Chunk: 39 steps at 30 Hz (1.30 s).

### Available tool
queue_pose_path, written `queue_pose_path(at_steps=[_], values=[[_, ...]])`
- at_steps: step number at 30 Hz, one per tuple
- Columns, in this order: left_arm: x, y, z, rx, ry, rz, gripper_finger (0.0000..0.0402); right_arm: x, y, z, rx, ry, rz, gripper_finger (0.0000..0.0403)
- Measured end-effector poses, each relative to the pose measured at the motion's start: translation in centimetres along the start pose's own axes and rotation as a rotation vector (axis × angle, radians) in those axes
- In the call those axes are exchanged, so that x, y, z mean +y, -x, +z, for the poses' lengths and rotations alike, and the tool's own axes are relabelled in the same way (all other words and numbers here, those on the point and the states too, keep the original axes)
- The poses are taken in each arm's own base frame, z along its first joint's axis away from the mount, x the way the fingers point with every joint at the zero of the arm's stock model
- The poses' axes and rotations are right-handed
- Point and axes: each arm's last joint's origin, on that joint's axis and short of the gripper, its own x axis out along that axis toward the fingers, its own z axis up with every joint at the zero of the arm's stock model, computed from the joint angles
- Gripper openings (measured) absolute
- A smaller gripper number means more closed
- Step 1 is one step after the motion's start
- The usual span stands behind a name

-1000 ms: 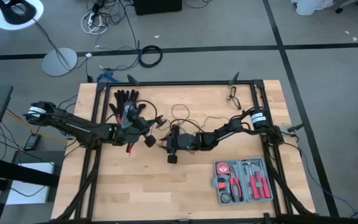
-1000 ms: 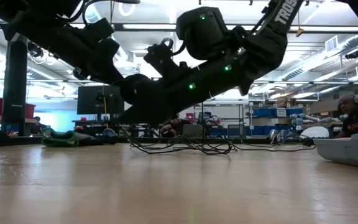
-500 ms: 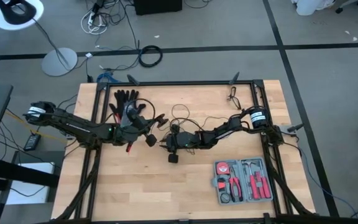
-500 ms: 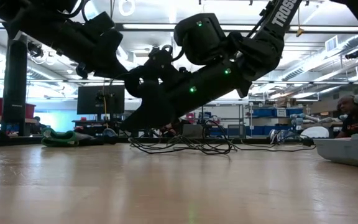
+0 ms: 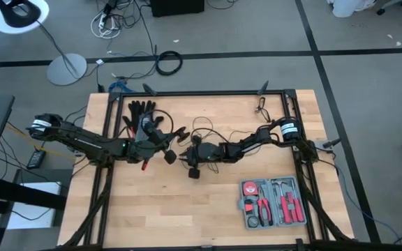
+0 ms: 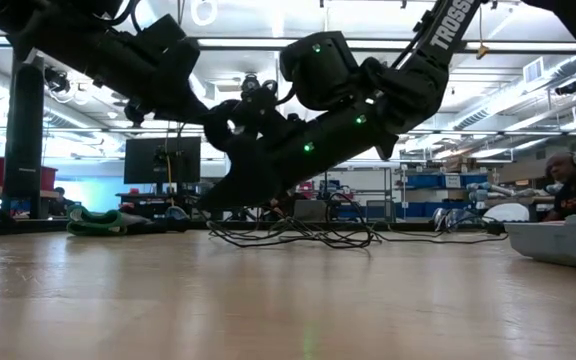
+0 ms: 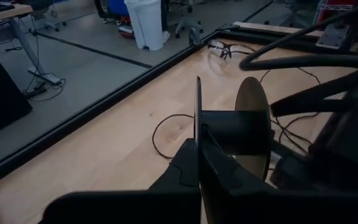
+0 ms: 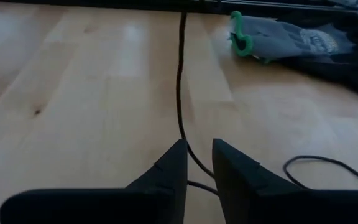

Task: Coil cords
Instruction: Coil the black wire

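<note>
Right gripper (image 8: 197,163) is being closed round the thin cord (image 8: 180,81), fingers slightly apart; it's easily being missed or dragged. Left gripper (image 7: 199,163), clamped, is holding the spool (image 7: 229,134).

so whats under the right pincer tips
Bare pale wooden tabletop, crossed by the thin black wire, which runs into the narrow gap of the right pincer. Where it goes beneath the dark fingers is covered, so a grip cannot be confirmed.
</note>
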Motion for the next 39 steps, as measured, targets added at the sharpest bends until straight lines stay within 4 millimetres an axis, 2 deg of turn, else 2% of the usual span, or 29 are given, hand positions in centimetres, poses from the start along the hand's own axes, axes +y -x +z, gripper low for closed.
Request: queue_pose_path(at_steps=[11,19,24,39], values=[[-0.2,0.0,0.7,-0.055,0.035,-0.015,0.0,0.0,0.0,0.0,-0.002,0.031,-0.01,0.0073],[-0.3,0.1,1.4,-0.109,0.07,-0.033,0.0,0.2,-1.2,-0.3,0.007,0.052,-0.011,0.0075],[-0.3,0.0,1.3,-0.098,0.059,-0.036,0.0,0.0,-1.2,-0.1,0.012,0.053,-0.096,0.0072],[-0.3,0.0,1.1,-0.081,0.049,-0.032,0.0,0.5,-1.0,0.3,-0.016,0.095,-0.088,0.0062]])
